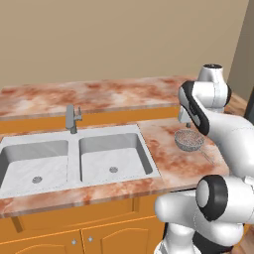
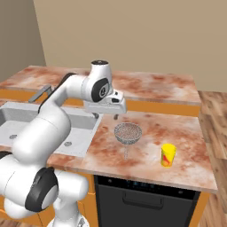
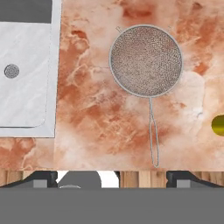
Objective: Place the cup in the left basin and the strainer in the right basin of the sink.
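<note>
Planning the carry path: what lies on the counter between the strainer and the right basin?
Nothing: in the hand view, bare marbled counter runs from the strainer to the pale rim of the right basin.

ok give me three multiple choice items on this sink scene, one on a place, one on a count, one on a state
1. Where is the round grey wire-mesh strainer?
A. in the left basin
B. on the marbled red counter, right of the double white sink
C. in the gripper

2. How many drain holes show in the sink?
A. one
B. two
C. four

3. The two-finger gripper is
A. open, holding nothing
B. shut on the small yellow cup
C. shut on the strainer

Answers: 1 B, it lies on the counter; 2 B, one per basin; 3 A, the jaws stand apart above the counter.
</note>
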Available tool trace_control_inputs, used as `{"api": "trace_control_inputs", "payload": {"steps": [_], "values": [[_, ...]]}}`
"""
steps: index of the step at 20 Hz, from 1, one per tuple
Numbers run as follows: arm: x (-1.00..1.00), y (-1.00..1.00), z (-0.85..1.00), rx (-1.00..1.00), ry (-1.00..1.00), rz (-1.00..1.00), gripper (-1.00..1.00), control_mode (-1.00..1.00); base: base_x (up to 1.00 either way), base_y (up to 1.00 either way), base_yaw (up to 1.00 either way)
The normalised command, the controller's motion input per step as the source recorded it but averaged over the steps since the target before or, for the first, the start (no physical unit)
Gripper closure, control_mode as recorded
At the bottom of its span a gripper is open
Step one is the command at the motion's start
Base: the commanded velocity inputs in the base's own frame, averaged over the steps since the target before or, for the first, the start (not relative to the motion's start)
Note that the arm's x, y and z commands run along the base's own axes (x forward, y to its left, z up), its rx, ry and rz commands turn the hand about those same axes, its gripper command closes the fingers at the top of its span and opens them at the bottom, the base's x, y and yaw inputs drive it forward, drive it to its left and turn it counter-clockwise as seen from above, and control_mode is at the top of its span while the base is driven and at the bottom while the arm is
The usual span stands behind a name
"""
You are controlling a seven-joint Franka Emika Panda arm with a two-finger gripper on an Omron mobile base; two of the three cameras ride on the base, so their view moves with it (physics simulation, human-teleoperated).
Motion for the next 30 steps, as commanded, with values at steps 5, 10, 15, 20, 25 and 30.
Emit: {"api": "trace_control_inputs", "payload": {"steps": [5, 10, 15, 20, 25, 30], "values": [[0.0, -0.35, -0.1, 0.04, 0.01, 0.0, -1.0, -1.0, 0.0, 0.0, 0.0], [0.01, -0.57, -0.37, 0.0, 0.02, 0.0, -1.0, -1.0, 0.0, 0.0, 0.0], [0.02, -0.47, -0.48, 0.0, 0.0, 0.0, -1.0, -1.0, 0.0, 0.0, 0.0], [0.23, -0.02, -0.48, -0.04, 0.01, 0.06, -1.0, -1.0, 0.0, 0.0, 0.0], [0.36, -0.07, -0.46, -0.01, 0.02, 0.02, -1.0, -1.0, 0.0, 0.0, 0.0], [0.2, -0.2, -0.42, 0.0, 0.0, -0.05, -1.0, -1.0, 0.0, 0.0, 0.0]]}}
